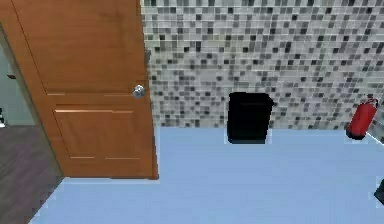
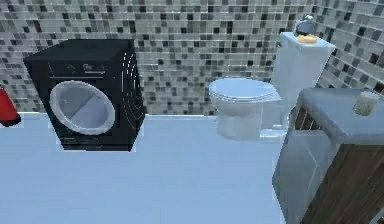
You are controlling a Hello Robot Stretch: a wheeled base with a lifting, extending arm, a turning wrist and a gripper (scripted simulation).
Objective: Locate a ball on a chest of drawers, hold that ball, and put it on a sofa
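evidently a bathroom, its washing machine [image 2: 88, 95], toilet [image 2: 245, 105] and bin [image 1: 248, 118] backed against the tiled walls [image 1: 280, 50] to keep floor free, so the ball probably sits beyond the open door [image 1: 95, 90]; the fingers' state i cannot tell.

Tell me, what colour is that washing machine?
The washing machine is black; the arm side view shows it best.

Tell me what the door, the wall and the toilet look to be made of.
Door: wood, by its warm brown colour and recessed panels; matt finish. Wall: small mosaic tiles in grey, black and white, probably ceramic. Toilet: smooth white, faintly shiny, likely glazed ceramic or porcelain.
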